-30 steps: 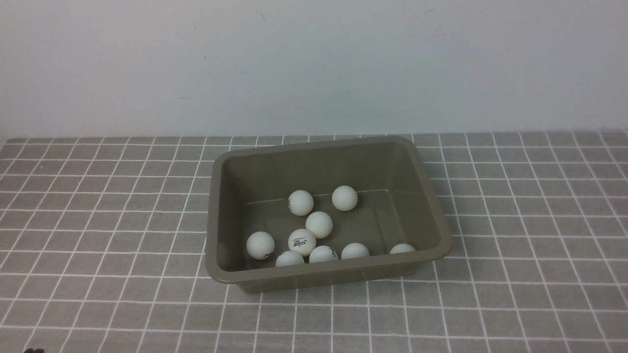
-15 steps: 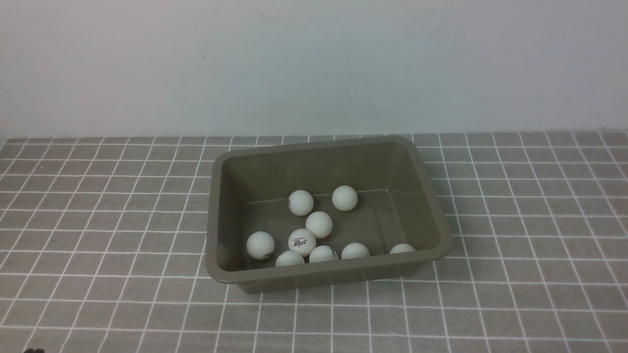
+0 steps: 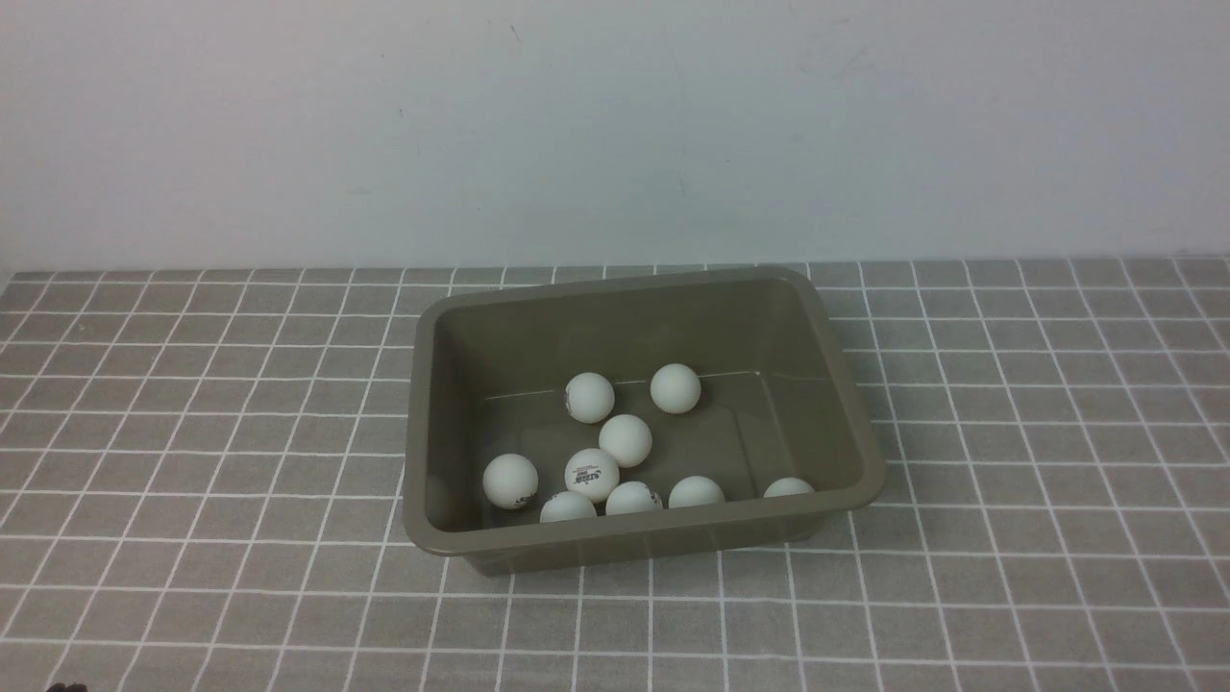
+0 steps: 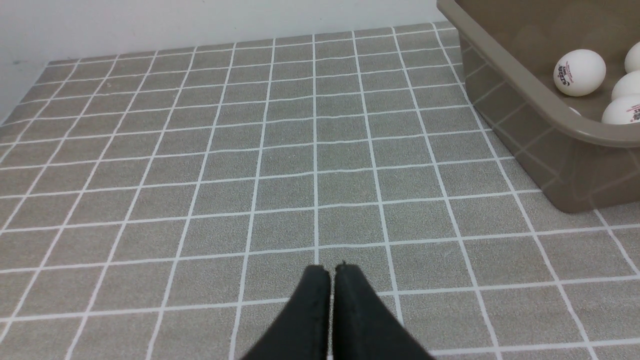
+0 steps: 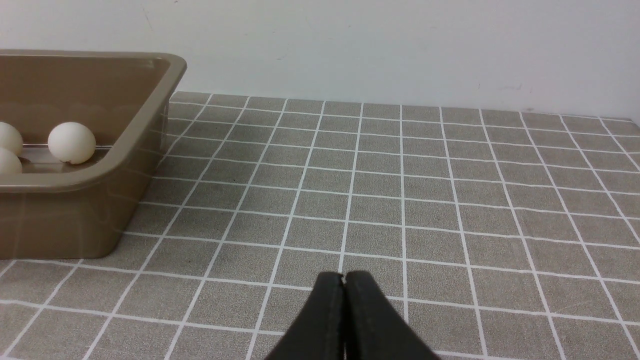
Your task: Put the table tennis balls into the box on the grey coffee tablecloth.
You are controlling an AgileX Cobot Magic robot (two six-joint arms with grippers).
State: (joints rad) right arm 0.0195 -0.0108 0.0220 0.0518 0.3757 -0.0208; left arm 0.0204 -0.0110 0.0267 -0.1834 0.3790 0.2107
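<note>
**Nine White Table Tennis Balls [image 3: 626,441] Lie in the Olive-Brown Box [image 3: 644,553], Both Grippers Shut**

You have nine small, round, matte white table tennis balls on the floor of the box. Two lie toward the far wall, one left of the other and apart from it. Just nearer than these, a plain white ball sits by one with a dark printed logo [image 3: 585,476]. Another ball [image 3: 510,481] lies near the left wall. Along the near side you can see a row of four, partly hidden from you by the near rim; the rightmost [image 3: 790,486] sits well apart from the other three.

Your box is a large, rectangular plastic tub with rounded corners, sloping walls and a flared rim, open at the top. It stands upright about midway between left and right, turned slightly so that its right end reaches farther from you.

Under it you have the grey-brown coffee tablecloth [image 3: 1009,461], patterned with a thin white grid and stretching to both sides of the box. Beyond its far edge rises a plain, pale wall [image 3: 615,125].

Your left gripper [image 4: 333,272], dark and blurred in its wrist view, has its tips together with nothing between them, above the cloth and apart from the box. Your right gripper [image 5: 345,279], equally dark and blurred, is also closed and holding nothing, over the cloth to the right of the box.
</note>
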